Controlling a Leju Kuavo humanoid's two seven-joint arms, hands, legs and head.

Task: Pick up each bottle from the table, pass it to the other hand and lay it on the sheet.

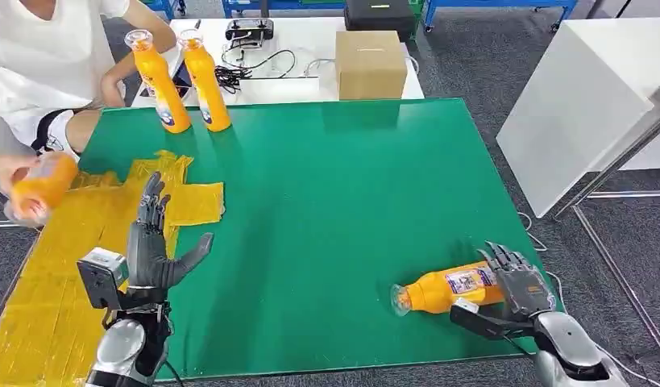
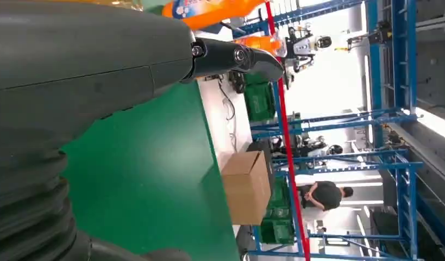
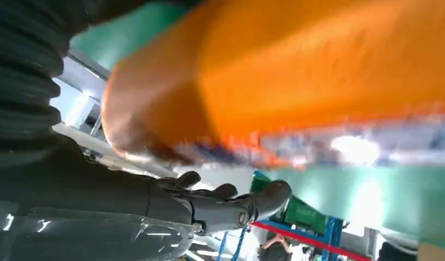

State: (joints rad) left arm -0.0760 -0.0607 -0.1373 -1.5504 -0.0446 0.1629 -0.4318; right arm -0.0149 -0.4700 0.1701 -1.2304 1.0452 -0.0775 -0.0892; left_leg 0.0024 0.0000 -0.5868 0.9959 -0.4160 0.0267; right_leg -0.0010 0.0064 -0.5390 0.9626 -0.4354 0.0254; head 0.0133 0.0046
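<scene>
An orange bottle (image 1: 447,289) lies on its side on the green table cover (image 1: 334,201) near the front right, cap pointing left. My right hand (image 1: 516,282) is at its base, fingers spread above it and wrist camera jutting out along the front, not closed round it. Up close, the straight fingers are just over the bottle. My left hand (image 1: 153,246) stands open and holds nothing at the edge of the yellow sheet (image 1: 52,266). Two more orange bottles (image 1: 161,81) (image 1: 205,81) stand upright at the far left.
A person sits at the far left and holds a blurred orange bottle (image 1: 32,189) over the sheet. A cardboard box (image 1: 371,64) and cables lie on the white table behind. Another white table (image 1: 584,97) stands at the right.
</scene>
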